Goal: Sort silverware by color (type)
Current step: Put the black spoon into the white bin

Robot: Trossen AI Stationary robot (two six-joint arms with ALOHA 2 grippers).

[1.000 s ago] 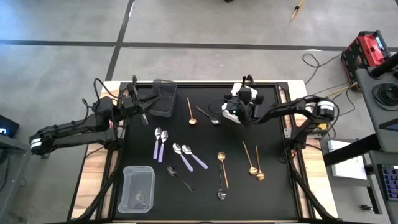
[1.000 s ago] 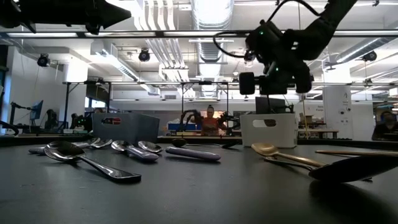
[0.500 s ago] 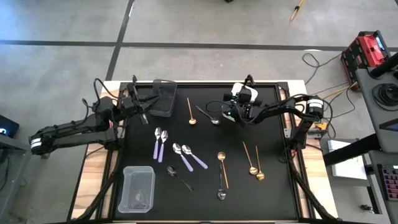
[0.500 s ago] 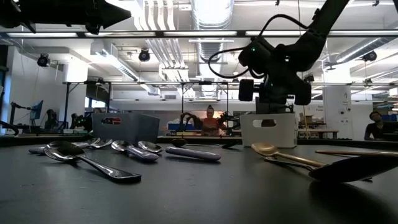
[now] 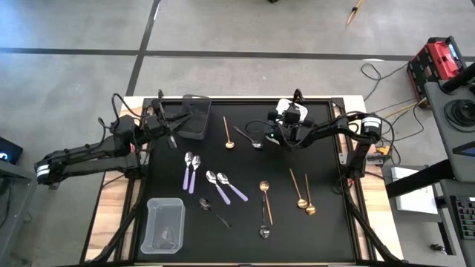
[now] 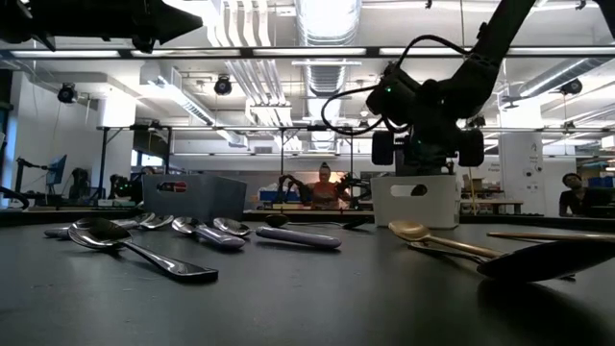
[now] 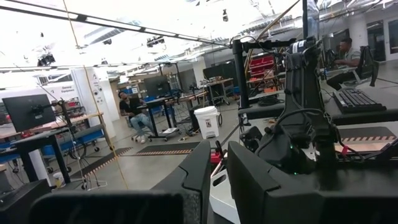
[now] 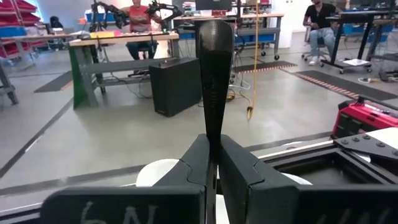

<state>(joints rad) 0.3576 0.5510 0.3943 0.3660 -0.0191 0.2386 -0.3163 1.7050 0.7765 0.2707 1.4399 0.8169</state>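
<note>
A dark spoon point(image 8: 214, 74) is clamped upright in the right claw point(image 8: 213, 163), its long axis running straight out from between the shut fingers, above the white bin point(image 6: 414, 199) at the bench's point(image 5: 326, 230) far edge. What lies inside that bin cannot be told. The other spoons point(image 5: 223, 185) lie flat and scattered on the bench, mostly lengthwise front to back: lilac-handled ones mid-left, gold ones right, dark ones between. The dark bin point(image 5: 194, 116) and the clear bin point(image 5: 165, 225) are seen at left. The left claw point(image 7: 214, 180) is held nearly shut beside the dark bin, gripping nothing visible. Writing on the right claw looks like "6N".
</note>
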